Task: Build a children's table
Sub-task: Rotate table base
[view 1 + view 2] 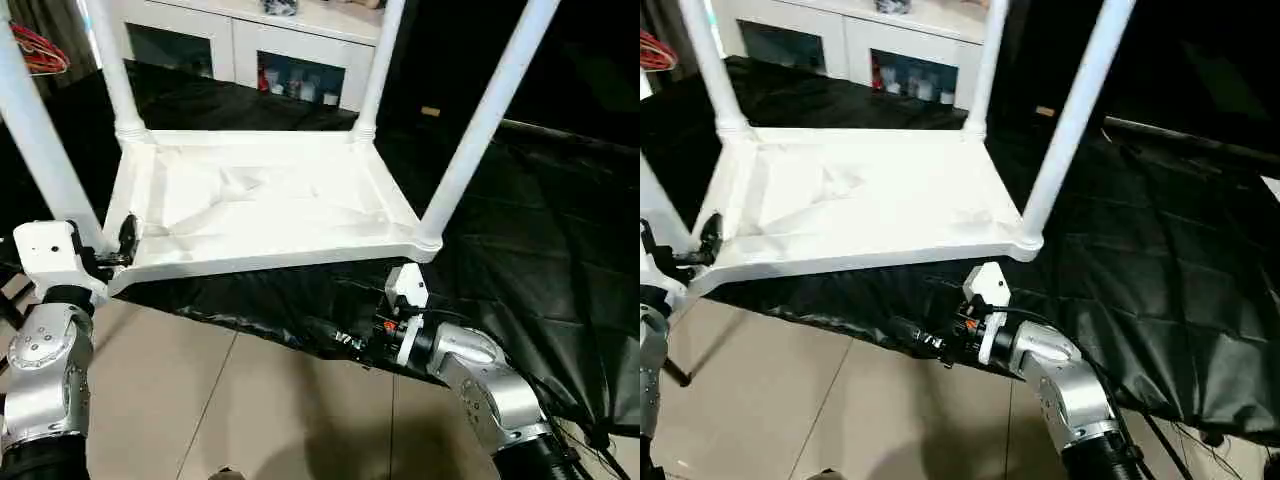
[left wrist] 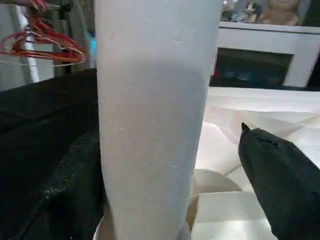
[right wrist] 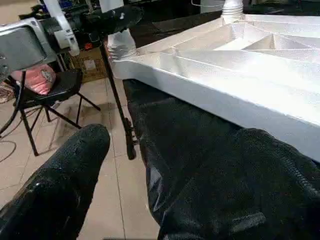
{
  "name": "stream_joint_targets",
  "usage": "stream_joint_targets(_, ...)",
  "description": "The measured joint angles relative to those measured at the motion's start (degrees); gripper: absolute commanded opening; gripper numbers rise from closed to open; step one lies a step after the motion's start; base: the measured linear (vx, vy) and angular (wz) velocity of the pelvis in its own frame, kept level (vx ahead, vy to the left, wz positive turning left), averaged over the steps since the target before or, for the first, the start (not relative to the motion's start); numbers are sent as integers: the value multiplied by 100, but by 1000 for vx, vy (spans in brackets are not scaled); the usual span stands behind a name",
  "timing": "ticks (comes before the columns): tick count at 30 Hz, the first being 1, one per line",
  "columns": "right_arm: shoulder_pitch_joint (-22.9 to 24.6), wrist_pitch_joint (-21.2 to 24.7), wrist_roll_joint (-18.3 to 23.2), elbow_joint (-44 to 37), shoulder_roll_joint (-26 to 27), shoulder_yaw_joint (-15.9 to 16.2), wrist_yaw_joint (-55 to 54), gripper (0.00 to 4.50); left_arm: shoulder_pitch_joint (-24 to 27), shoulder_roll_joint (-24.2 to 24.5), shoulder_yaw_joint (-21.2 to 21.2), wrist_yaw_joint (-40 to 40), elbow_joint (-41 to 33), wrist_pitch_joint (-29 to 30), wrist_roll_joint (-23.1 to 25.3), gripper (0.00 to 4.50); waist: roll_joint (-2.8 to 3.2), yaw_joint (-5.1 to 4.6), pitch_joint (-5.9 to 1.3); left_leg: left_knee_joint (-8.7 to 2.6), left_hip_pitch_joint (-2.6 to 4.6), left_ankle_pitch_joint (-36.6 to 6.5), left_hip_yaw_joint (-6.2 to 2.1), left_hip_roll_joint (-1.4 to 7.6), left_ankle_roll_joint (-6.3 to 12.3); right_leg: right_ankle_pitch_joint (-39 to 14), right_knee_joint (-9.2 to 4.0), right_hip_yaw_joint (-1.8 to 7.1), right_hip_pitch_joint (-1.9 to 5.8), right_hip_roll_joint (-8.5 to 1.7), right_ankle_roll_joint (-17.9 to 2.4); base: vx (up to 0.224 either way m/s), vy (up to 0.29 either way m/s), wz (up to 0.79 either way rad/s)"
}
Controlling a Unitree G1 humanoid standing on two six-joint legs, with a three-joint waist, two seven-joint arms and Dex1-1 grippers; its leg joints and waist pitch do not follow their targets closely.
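Note:
The white children's table lies upside down on the black-covered table, its ribbed underside (image 1: 260,200) facing up. All four legs stand in the corner sockets: near left (image 1: 40,140), far left (image 1: 115,70), far right (image 1: 375,70), near right (image 1: 480,130). My left gripper (image 1: 108,250) is open around the base of the near-left leg (image 2: 155,115); one finger (image 2: 280,185) stands clear of it. My right gripper (image 1: 335,338) is open below the top's front edge (image 3: 225,95), at the hanging black cover, holding nothing.
A white glass-door cabinet (image 1: 260,50) stands behind the black-covered table (image 1: 540,230). Red hangers (image 1: 40,50) hang at the far left. Tiled floor (image 1: 250,410) lies in front. A folding chair (image 3: 45,85) and a thin black stand (image 3: 117,100) are to the left.

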Motion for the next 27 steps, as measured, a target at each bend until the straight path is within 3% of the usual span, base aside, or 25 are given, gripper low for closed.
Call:
stream_joint_targets(5,-30,-35,-58,164,44,-54,-221,450,194,-162,-427,-313,-410,141,-96,438,-6,92,-1,-1,-3,0,4,1,0,0,0,1,7,-3,1,0,0,0)
stream_joint_targets(11,-93,-54,-149,213,89,-203,-615,450,387,-436,-913,-449,-889,235,-99,438,-35,36,-2,-2,-2,1,5,2,-1,1,0,2,5,-2,5,0,0,0)
stream_joint_targets(18,-251,-193,-527,678,112,-395,-1461,450,730,-565,-1375,-647,-1677,609,-251,438,-5,22,13,-6,-4,2,9,3,-3,0,-3,2,1,-1,8,0,0,0)
stream_joint_targets(27,-629,-255,-888,1305,45,-525,-2154,450,827,-709,-1854,-913,-2035,800,-349,438,-10,-47,11,-5,-2,2,12,3,-3,0,-1,4,1,-1,8,0,0,0)
